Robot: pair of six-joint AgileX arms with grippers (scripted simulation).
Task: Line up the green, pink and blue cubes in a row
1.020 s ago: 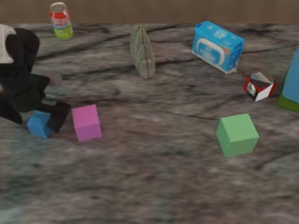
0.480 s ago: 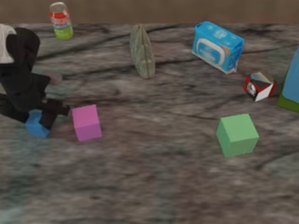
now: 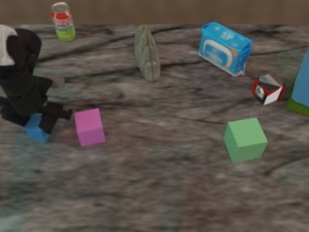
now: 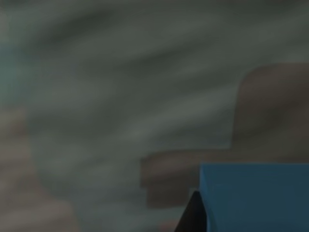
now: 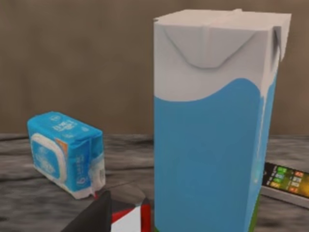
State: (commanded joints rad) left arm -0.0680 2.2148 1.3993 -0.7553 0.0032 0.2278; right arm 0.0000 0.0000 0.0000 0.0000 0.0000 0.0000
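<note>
Blue cube (image 3: pixel 35 128) under left end effector (image 3: pixel 41 121), fingers straddling it, grip unclear; pink cube (image 3: pixel 89 126) just beside; green cube (image 3: pixel 245 139) well apart.

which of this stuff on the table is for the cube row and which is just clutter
For the job:
green cube
pink cube
blue cube, under the left gripper

Just lying about:
blue-and-white soft packet
small red, white and black box
red-and-green can
grey-green pouch
tall blue-and-white carton
flat dark phone
</note>
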